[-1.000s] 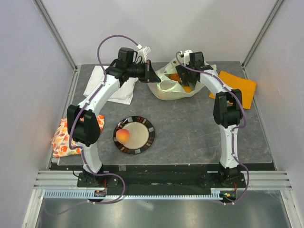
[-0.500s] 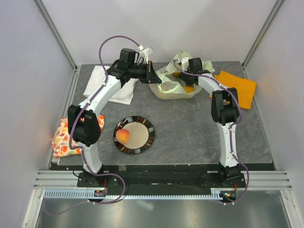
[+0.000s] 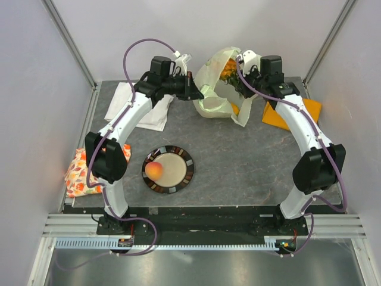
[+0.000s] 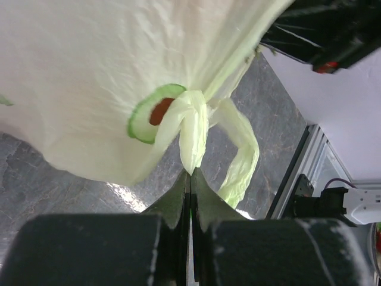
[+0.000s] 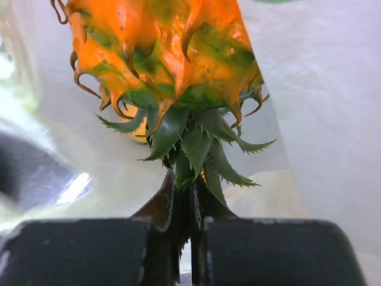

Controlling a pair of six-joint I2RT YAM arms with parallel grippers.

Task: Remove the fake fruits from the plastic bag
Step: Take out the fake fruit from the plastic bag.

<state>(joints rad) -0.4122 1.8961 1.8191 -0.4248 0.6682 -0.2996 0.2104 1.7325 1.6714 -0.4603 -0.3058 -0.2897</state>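
The step in hand seems to be the drawing of the pineapple (image 5: 161, 53) out of the plastic bag (image 3: 211, 89); the right jaws are clenched on its green crown, and the fruit sticks out beyond them; the left jaws are pinched shut on a knotted handle loop (image 4: 193, 134) of the bag, at the far side of the tabletop (image 3: 238, 161). The pineapple appears to be at the bag's raised mouth, thin film close around it; so the next move, I judge, calls for lifting it clear while the left side holds the bag down, then carrying it toward the plate (image 3: 187, 173), where a peach (image 3: 154, 171) lies. The pineapple is orange with green patches and curled spiky scales; the bag is pale, translucent, crinkled.
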